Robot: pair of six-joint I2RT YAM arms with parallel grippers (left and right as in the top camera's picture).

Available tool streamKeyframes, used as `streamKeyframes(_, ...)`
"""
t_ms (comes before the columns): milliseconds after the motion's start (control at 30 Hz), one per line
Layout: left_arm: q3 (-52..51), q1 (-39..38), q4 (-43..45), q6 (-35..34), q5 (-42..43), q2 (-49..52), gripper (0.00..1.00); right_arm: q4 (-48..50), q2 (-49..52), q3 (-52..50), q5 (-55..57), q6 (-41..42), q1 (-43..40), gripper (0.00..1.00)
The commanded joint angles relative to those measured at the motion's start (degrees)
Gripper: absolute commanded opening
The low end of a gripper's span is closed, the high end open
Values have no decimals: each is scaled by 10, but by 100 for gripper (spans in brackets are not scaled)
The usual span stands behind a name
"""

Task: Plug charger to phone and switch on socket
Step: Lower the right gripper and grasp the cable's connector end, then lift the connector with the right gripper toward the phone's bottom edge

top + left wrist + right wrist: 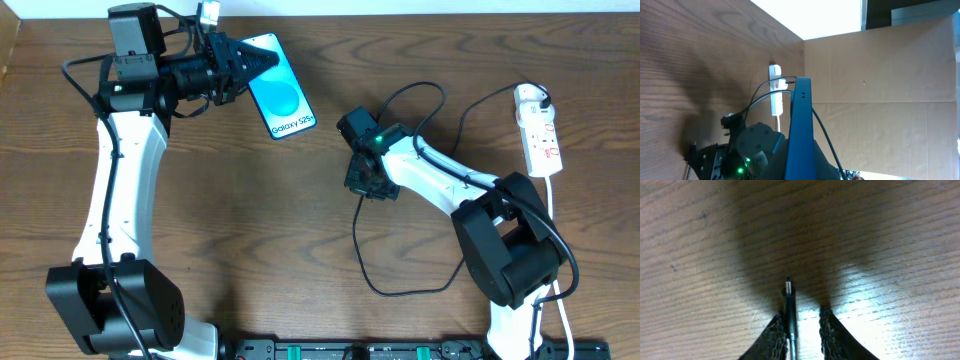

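Clamping the phone point(282, 98) by one short end, my left pincer point(248, 62) is closed on it. The rest of the handset reaches out ahead of the fingertips, its blue screen and dark lettering facing up in the overhead view. From that wrist's own camera the phone shows edge-on, a blue slab rising straight out from between the jaws.

My right pincer point(366, 182) is nearly closed and about to grasp the charger point(789, 300) just behind its tip. The small connector pokes out a little past my fingers point(771, 339), lying against the one on the left of that wrist's view, with a narrow gap to the other. The tip points forward over the wooden table point(250, 230) and casts a dark shadow ahead of it. Behind this pincer the black cable loops across the wood.

The socket point(541, 132) lies well apart from both pincers, off beyond my right arm near the table's edge. The two pincers are well apart from each other.
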Motion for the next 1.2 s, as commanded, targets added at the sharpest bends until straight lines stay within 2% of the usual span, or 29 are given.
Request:
streamKeyframes(0,0,1,1,8,12,-8,7,-1,25,-1,7,4,3,17)
streamKeyframes(100,0,1,1,8,12,-8,8,-1,25,-1,7,4,3,8)
streamKeyframes(267,0,1,1,8,12,-8,7,-1,25,-1,5,4,3,1)
streamKeyframes(533,0,2,1,7,12,-8,7,-15,25,24,-47,-34,-31,1)
streamKeyframes(667,0,1,1,7,12,-8,7,8,25,38,-153,-95,-73,1)
streamKeyframes(1000,0,1,37,7,12,-8,7,186,25,38,-537,-323,-184,1)
streamKeyframes(1167,0,0,90,7,12,-8,7,257,25,38,-651,-370,-215,1)
